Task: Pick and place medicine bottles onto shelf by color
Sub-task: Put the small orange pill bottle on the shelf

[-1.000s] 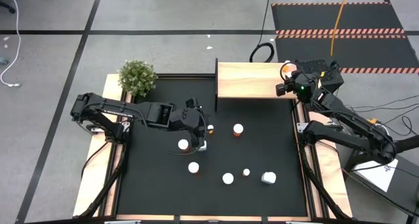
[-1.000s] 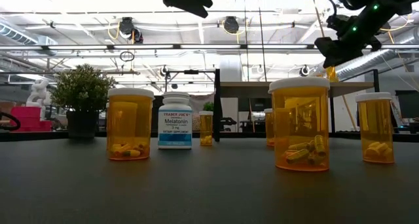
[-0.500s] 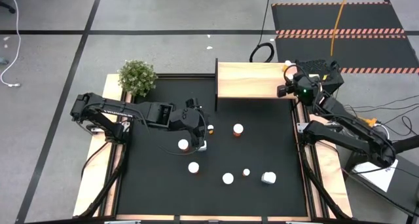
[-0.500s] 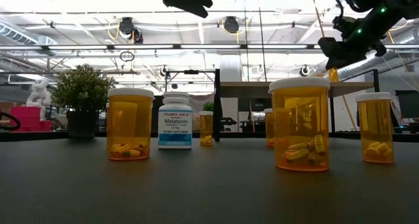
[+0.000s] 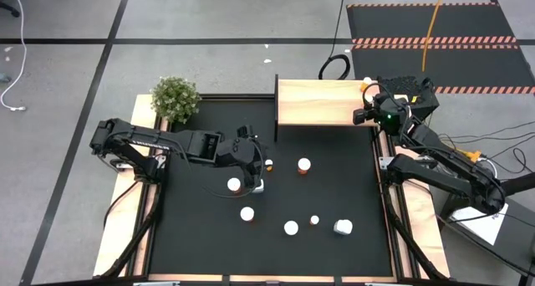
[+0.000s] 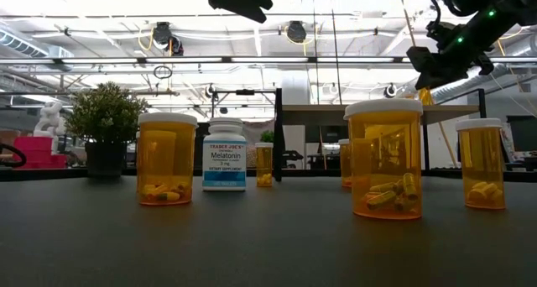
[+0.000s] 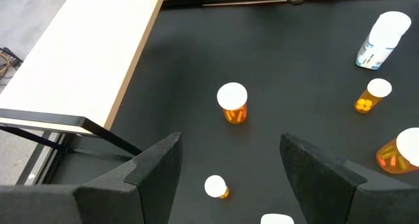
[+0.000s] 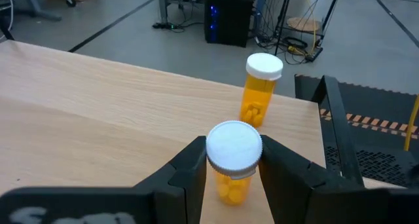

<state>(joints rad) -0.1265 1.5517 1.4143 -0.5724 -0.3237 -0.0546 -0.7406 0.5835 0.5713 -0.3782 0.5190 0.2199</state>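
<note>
Over the shelf (image 5: 322, 102), right tool (image 8: 234, 160) grips an orange bottle (image 8: 234, 160) near another bottle (image 8: 260, 88); left tool (image 7: 229, 155) hangs open, off the shelf.

A bushy green potted plant (image 5: 175, 97) stands at the far left corner of the black table mat (image 5: 201, 236), which is framed by wooden side rails (image 5: 112, 236). Beyond the table, a coiled black cable (image 5: 334, 66) lies on the grey floor beside a dark floor mat edged with red-and-white hazard stripes (image 5: 435, 42). An orange cord (image 5: 432, 22) crosses that mat.
</note>
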